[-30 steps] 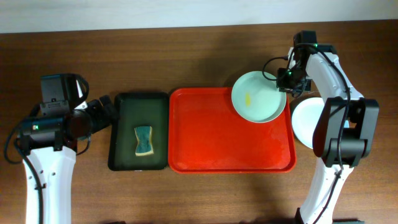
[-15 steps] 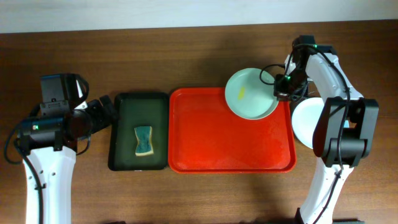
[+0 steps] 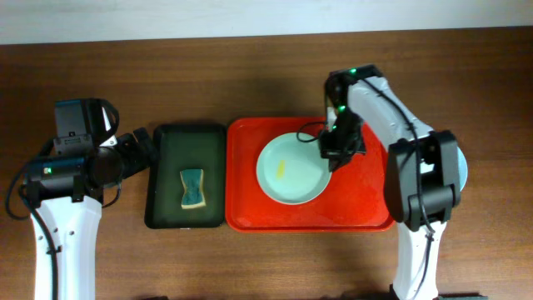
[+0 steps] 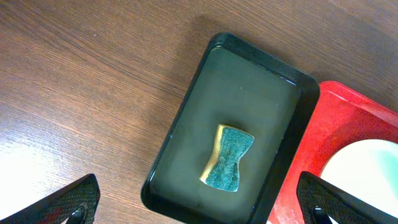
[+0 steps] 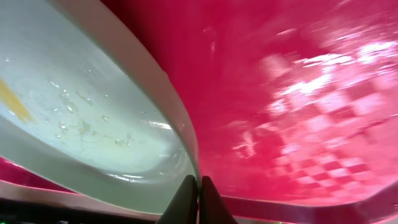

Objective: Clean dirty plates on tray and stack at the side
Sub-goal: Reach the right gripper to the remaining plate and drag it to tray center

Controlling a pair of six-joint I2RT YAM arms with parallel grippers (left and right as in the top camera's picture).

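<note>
Gripping: the right tool (image 3: 332,155) is closed on the right-hand rim of a pale blue-green plate (image 3: 291,169); in the right wrist view its two fingertips (image 5: 186,198) pinch the rim's edge between them.
Plate: it sits inside the red tray (image 3: 250,212), a little left of the tray's middle, with a small yellow smear (image 3: 283,167) near its centre. Whether it rests flat on the tray floor or is held just off it cannot be told.
Plate to tool: the plate spreads out to the left of the right tool, and the arm reaches in from the tray's back right.
Tray edges: the raised rim shows all round except where the right arm hides it at the back right; the plate stands clear of it on every side.
Open room on tray: a bare red strip lies left of the plate and a wider bare stretch to its right.
Neighbour: a dark green tray (image 3: 166,142) lies just beside the red tray's left rim, holding a sponge (image 3: 193,188).
Left tool (image 3: 140,150): spread wide and holding nothing, near the green tray's left edge; its fingers (image 4: 71,202) frame that tray in the left wrist view.
Worktop (image 3: 250,83): bare wood runs behind both trays.
</note>
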